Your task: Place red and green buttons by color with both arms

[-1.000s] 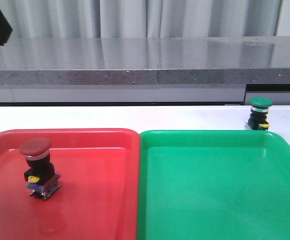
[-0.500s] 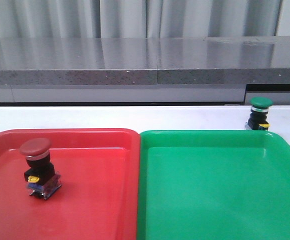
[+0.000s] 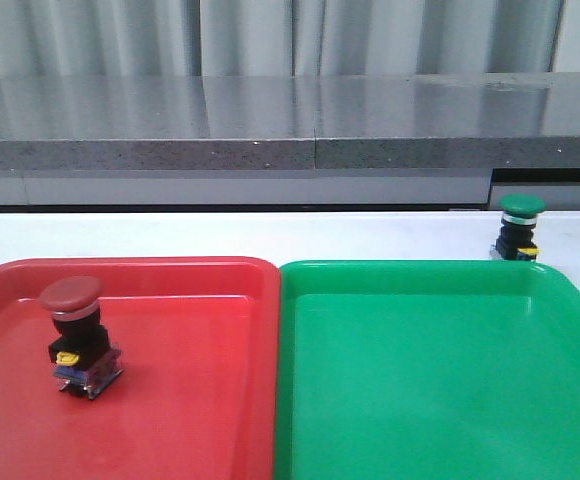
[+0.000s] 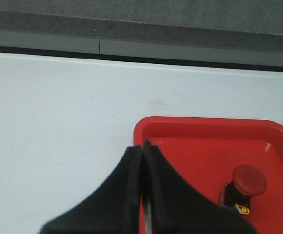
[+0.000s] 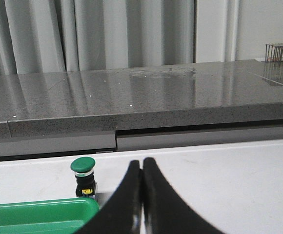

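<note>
Spanning the scene is a white table [image 3: 270, 235], backed by a speckled grey counter [image 3: 270, 120] and pale pleated curtains [image 3: 250, 35]. On the table sit a red tray [image 3: 190, 400] and a green tray [image 3: 430, 390], side by side and touching. No brand, label or writing can be read anywhere.

The left gripper [image 4: 143, 146] has its fingers pressed together, holding nothing; the red button [image 4: 248, 181] stands upright inside the red tray, ahead of and off to one side of those fingertips. The right gripper [image 5: 142, 163] is likewise pressed together and empty; the green button [image 5: 83, 176] stands on the table just beyond the green tray's far rim, near that gripper's tips and not touching them.

A second ago a black arm part showed at the front view's upper left corner; it has gone, while both buttons have stayed put.
</note>
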You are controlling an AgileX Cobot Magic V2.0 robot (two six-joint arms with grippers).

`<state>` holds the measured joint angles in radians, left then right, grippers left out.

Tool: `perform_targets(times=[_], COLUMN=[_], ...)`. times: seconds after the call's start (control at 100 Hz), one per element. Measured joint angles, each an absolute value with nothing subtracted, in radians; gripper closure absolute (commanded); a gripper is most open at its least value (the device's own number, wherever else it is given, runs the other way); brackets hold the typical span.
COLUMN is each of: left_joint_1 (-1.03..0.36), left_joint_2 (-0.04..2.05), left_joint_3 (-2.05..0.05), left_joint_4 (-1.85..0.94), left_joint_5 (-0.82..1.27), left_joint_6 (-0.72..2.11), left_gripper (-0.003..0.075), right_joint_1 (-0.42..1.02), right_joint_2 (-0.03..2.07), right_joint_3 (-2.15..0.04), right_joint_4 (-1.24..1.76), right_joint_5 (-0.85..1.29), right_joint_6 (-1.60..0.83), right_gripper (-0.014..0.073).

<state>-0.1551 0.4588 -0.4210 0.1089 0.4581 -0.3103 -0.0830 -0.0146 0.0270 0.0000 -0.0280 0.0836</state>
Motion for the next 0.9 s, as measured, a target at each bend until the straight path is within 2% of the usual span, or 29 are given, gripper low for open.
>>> perform_targets(times=[0.28,0.39,0.61,0.9], left_joint_1=[-0.148,-0.118,-0.043,-0.033], left_joint_2=[0.325,0.279,0.171,-0.004], left_joint_3=[-0.283,-0.247,-0.172,0.002], left_joint_4=[0.16,0.123,-0.05,-0.065], left_joint_5=[0.268,0.183,0.115,0.093], left_joint_6=[-0.306,-0.21,0.0,-0.042], left_gripper=[0.0741,0.0741,0.0741,0.0741], right_joint_1=[-0.083,-0.083,-0.083,-0.083], right_joint_2=[-0.015,-0.015,-0.015,-0.015], right_joint_3=[0.027,0.027,0.027,0.027], right_joint_4=[0.0,0.0,0.0,0.0], right_joint_5=[-0.028,-0.028,-0.028,-0.028], right_joint_6=[0.084,0.084,0.084,0.084], right_gripper=[0.0651,0.0651,0.0651,0.0651])
